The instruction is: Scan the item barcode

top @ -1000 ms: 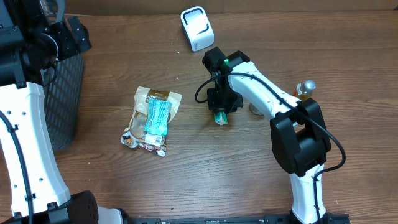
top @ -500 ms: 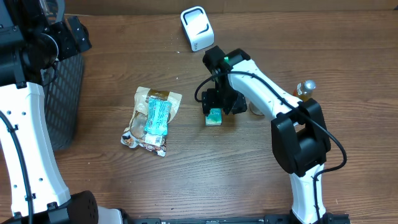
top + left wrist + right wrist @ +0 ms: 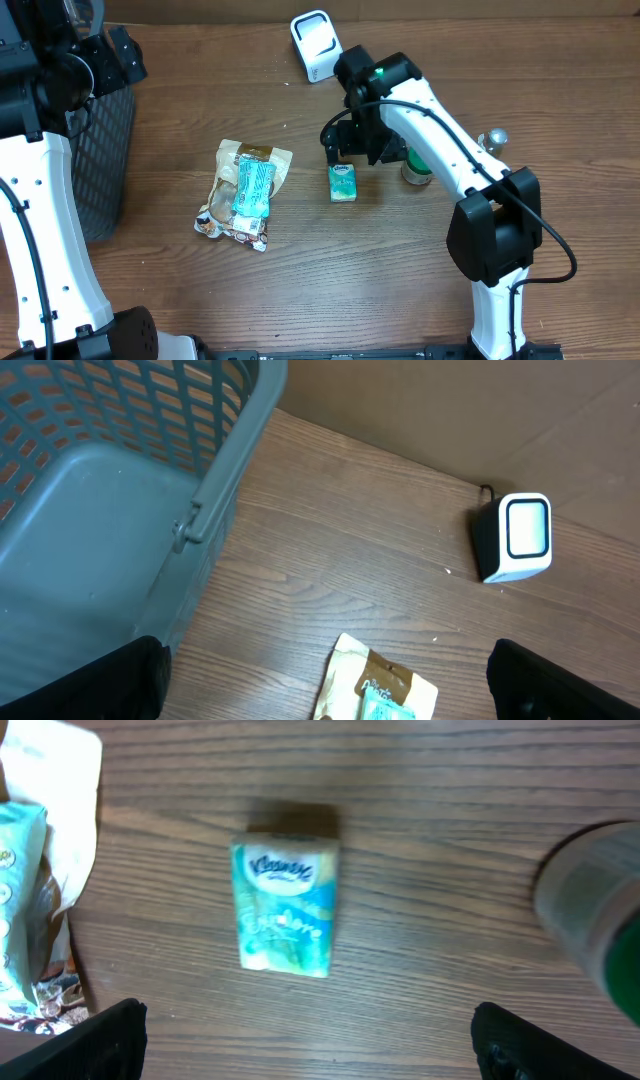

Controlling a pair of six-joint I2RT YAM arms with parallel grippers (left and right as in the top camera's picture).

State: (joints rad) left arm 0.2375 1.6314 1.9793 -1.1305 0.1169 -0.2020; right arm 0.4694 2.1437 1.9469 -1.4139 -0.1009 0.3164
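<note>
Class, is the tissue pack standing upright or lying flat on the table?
Lying flat: the tissue pack rests on the table, printed face up, clear of the open right hand.

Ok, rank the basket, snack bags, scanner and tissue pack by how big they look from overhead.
1. basket, though the left arm hides part of it
2. snack bags
3. scanner
4. tissue pack, clearly the smallest
</note>
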